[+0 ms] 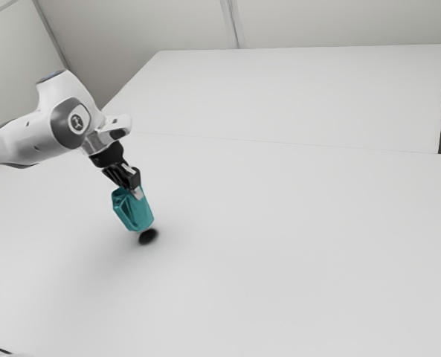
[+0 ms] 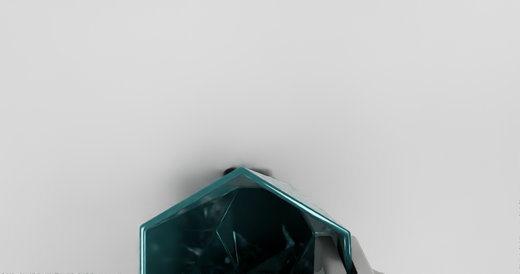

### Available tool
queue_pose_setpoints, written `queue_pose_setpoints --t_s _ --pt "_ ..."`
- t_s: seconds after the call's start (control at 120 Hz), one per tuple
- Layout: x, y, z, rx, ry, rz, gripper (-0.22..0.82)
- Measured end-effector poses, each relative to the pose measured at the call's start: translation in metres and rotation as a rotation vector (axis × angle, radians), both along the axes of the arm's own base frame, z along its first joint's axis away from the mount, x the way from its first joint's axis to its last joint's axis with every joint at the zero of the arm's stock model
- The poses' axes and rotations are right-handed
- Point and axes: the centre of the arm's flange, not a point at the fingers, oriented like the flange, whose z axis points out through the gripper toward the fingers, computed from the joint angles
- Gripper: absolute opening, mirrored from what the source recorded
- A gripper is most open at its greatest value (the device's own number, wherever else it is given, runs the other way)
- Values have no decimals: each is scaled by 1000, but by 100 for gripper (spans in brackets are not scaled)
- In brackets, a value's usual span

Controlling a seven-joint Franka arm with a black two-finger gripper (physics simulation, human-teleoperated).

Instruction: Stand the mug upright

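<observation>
Mug in the gripper's hold, tilted, with the uprighting only partly done

The mug (image 1: 133, 213) hangs at a slant from the gripper (image 1: 137, 193), its mouth turned up and toward the exterior view's left, its base lower and toward that view's right. A dark shadow (image 1: 148, 236) lies on the table (image 1: 294, 245) just under the base, with a thin light gap between them, so the mug is probably a little clear of the surface rather than standing on it.

The gripper is nearly closed, with only the mug's wall between its fingers. In the wrist view one finger (image 2: 328, 257) is inside the mouth and the other (image 2: 360, 253) is outside, pinching the wall close to the rim (image 2: 183, 203).

Of the task, the grip is in place and the mouth already faces more up than sideways. What remains, as I judge it, is to take out the rest of the lean, bring the base flat onto the table, and let go once it stands by itself. Releasing at this slant could let it tip over.
</observation>
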Motion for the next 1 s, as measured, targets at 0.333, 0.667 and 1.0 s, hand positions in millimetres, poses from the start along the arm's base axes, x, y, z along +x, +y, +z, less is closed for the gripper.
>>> queue_pose_setpoints --t_s 0.333,0.667,1.0 --pt "17 -30 -14 -9 47 17 -18" --pt "27 -44 -25 -32 82 56 -18" --pt "30 -46 -36 -45 114 93 -18"
